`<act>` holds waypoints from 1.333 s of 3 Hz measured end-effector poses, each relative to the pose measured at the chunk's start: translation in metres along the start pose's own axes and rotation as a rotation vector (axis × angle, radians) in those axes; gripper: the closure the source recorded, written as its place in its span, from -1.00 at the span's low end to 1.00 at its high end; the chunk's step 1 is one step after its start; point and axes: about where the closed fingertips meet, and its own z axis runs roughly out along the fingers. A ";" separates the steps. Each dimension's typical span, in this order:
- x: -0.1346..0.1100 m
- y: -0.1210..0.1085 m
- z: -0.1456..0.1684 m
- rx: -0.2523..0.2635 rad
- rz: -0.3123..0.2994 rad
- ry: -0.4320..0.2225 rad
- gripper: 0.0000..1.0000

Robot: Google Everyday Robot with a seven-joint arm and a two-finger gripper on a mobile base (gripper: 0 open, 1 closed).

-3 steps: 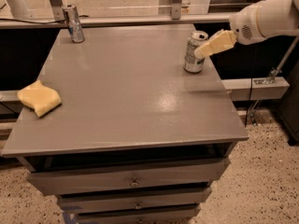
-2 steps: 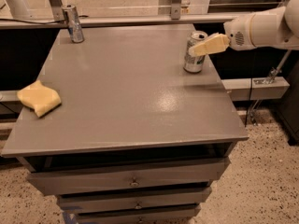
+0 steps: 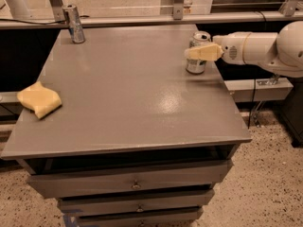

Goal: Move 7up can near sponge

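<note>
The 7up can [image 3: 196,66] stands upright near the right edge of the grey table [image 3: 132,93], towards the back. My gripper [image 3: 194,53] reaches in from the right on a white arm [image 3: 265,48]. Its yellowish tip lies across the upper front of the can and hides the can's middle. The can's shiny top shows just above it. The pale-yellow sponge [image 3: 39,99] lies flat at the table's left edge, far from the can and the gripper.
A slimmer, taller silver-blue can [image 3: 73,23] stands at the table's back left corner. A metal rail and posts [image 3: 177,4] run behind the table. Drawers [image 3: 135,183] sit under the tabletop. Speckled floor lies to the right.
My gripper has moved left and slightly down, from beside the can's upper right to across its front. The can and the sponge have not moved.
</note>
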 end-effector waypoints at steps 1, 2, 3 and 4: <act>0.004 0.006 0.009 -0.028 0.041 -0.048 -0.20; -0.009 0.019 0.017 -0.071 0.030 -0.086 0.28; -0.042 0.048 0.024 -0.142 -0.009 -0.136 0.74; -0.085 0.091 0.017 -0.236 -0.030 -0.190 1.00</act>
